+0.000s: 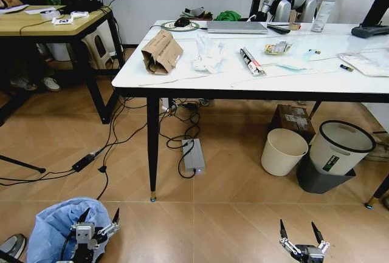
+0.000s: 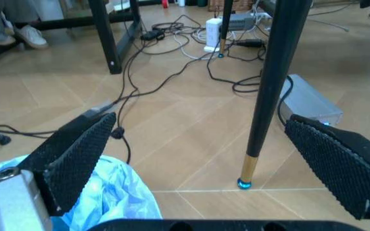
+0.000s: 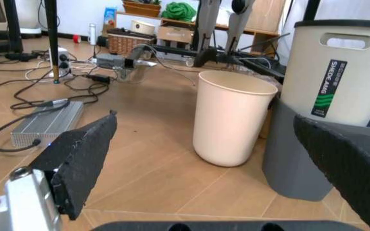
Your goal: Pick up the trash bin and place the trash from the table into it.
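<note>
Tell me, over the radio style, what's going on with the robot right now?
Left gripper open, low beside the trash bin on the floor. Right gripper open, empty, low over floor. Trash on the table. Table leg and cables ahead.

Left gripper (image 1: 98, 220) low over the floor, fingers spread, right beside the trash bin (image 1: 58, 229), maybe touching its blue bag. Right gripper (image 1: 299, 231) open too, well apart, the table (image 1: 243, 81) far ahead.
</note>
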`<state>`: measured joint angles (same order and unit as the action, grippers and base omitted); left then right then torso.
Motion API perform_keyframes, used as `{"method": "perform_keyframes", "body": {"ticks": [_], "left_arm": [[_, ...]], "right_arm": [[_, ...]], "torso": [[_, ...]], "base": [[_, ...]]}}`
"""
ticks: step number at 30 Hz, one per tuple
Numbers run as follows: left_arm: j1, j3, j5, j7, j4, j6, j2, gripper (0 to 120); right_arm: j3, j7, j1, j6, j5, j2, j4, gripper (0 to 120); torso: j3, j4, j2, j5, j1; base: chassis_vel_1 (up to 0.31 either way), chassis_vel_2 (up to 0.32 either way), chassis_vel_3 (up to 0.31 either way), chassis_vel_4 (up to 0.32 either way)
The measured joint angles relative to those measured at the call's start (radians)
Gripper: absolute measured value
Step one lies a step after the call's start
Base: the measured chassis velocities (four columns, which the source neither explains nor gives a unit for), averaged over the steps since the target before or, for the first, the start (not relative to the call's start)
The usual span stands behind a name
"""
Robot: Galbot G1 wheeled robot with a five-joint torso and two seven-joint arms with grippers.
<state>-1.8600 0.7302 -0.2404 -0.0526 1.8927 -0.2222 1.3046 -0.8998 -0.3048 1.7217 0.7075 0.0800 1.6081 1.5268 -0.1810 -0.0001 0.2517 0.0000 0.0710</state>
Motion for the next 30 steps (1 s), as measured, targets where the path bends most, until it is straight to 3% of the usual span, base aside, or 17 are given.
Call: {"method": "perform_keyframes", "body": {"ticks": [14, 25, 30], "left_arm": [[-0.023, 0.055, -0.007, 0.0, 0.006, -0.003, -0.017, 100], [-0.054, 0.118, -0.063, 0.04, 0.032, 0.066, -0.032, 100], [-0.057, 0.17, -0.088, 0.088, 0.05, 0.147, -0.051, 100]], "right_arm": [[0.012, 0.0, -0.009, 0.01, 0.0, 0.0, -0.031, 100], [0.034, 0.0, -0.026, 0.018, 0.0, 0.0, -0.059, 100], [0.061, 0.0, -0.033, 0.026, 0.0, 0.0, -0.075, 100]], "torso": [[0.003, 0.0, -0.003, 0.0001, 0.0], [0.0, 0.0001, 0.001, -0.0001, 0.001], [-0.001, 0.0, 0.003, -0.0001, 0.002]], "base": [[0.0, 0.0, 0.0, 0.0], [0.0, 0.0, 0.0, 0.0], [0.0, 0.0, 0.0, 0.0]]}}
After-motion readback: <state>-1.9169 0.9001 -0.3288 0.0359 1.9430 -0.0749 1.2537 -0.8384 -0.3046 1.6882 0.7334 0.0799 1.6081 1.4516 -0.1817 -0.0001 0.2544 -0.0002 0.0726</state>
